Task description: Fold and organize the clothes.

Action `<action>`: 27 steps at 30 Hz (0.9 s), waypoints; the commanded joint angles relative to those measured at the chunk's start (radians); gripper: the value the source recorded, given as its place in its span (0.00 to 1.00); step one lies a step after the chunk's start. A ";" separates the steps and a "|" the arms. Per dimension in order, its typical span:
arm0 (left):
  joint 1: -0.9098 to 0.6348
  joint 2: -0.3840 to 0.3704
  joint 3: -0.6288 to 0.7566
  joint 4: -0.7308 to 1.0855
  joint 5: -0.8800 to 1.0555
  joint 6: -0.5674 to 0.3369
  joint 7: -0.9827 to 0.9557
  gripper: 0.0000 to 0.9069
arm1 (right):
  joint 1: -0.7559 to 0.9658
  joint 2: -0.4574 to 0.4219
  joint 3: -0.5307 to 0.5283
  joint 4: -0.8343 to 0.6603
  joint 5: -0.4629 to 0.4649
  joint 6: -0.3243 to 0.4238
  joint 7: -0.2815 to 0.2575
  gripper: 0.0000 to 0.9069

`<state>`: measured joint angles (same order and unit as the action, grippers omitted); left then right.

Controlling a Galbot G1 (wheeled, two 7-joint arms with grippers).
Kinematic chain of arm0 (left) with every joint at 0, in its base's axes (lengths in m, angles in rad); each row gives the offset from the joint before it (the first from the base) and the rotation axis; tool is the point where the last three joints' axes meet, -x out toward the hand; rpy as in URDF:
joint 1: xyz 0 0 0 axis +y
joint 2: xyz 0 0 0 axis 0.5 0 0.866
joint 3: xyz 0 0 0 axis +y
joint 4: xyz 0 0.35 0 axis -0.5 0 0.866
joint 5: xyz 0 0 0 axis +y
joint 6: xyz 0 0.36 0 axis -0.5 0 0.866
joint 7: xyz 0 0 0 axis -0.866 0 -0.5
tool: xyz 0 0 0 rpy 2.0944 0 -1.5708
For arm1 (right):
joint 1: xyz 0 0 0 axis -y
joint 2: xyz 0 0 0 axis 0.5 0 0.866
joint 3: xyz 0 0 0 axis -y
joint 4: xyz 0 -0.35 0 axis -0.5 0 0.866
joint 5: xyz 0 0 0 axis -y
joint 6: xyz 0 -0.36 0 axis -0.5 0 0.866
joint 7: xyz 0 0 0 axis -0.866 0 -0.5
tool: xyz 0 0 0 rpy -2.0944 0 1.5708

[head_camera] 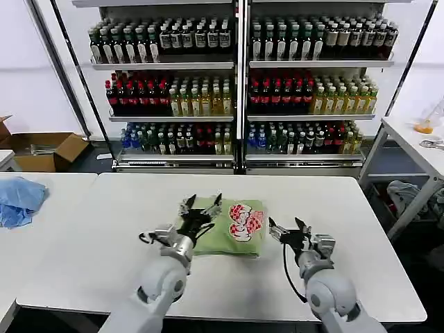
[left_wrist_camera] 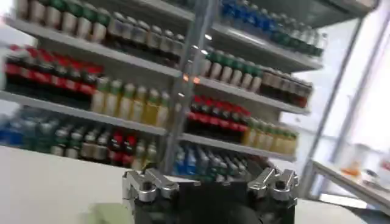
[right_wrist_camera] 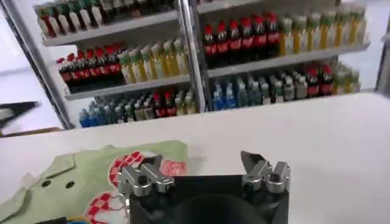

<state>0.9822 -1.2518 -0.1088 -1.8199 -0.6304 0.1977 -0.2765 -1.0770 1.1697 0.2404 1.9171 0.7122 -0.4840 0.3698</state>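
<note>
Silver-grey arms, black jaws, black looping cables

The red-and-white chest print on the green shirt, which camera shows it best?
The head view: the print lies whole, facing up on the folded shirt. The right wrist view cuts it off behind the right gripper. The left wrist view catches just a green sliver.

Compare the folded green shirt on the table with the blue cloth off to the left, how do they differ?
The green shirt is light green with a red-and-white print; the blue cloth is plain blue. The shirt lies folded flat; the cloth is crumpled. The shirt sits between the left gripper and right gripper, both open; the cloth lies on the neighbouring table. Both are soft fabric.
</note>
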 commanded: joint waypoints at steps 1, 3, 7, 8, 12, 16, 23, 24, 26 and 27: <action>0.219 0.092 -0.230 -0.105 0.026 -0.081 0.001 1.00 | 0.259 0.153 -0.117 -0.342 0.099 0.002 0.025 1.00; 0.229 0.095 -0.236 -0.108 0.026 -0.083 0.000 1.00 | 0.291 0.182 -0.120 -0.409 0.099 0.001 0.038 1.00; 0.229 0.103 -0.237 -0.111 0.023 -0.083 -0.002 1.00 | 0.315 0.209 -0.116 -0.454 0.103 -0.006 0.051 0.94; 0.226 0.107 -0.236 -0.111 0.022 -0.082 -0.003 1.00 | 0.319 0.215 -0.116 -0.462 0.103 -0.008 0.055 0.66; 0.222 0.113 -0.229 -0.102 0.019 -0.081 -0.005 1.00 | 0.334 0.231 -0.109 -0.516 0.103 -0.003 0.059 0.00; 0.222 0.115 -0.222 -0.096 0.019 -0.083 -0.004 1.00 | 0.341 0.231 -0.108 -0.528 0.102 0.001 0.046 0.00; 0.221 0.117 -0.218 -0.091 0.011 -0.083 -0.004 1.00 | 0.351 0.214 -0.110 -0.537 0.057 0.004 0.018 0.00; 0.221 0.118 -0.217 -0.090 0.010 -0.084 -0.004 1.00 | 0.352 0.211 -0.110 -0.538 0.048 0.003 0.016 0.00; 0.218 0.118 -0.215 -0.084 0.007 -0.083 -0.004 1.00 | 0.357 0.206 -0.110 -0.546 0.033 -0.001 0.006 0.00; 0.216 0.118 -0.214 -0.082 0.001 -0.082 -0.004 1.00 | 0.359 0.202 -0.112 -0.547 0.030 -0.002 0.003 0.00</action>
<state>1.1838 -1.1416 -0.3071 -1.9026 -0.6220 0.1205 -0.2814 -0.7557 1.3636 0.1392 1.4400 0.7807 -0.4805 0.3942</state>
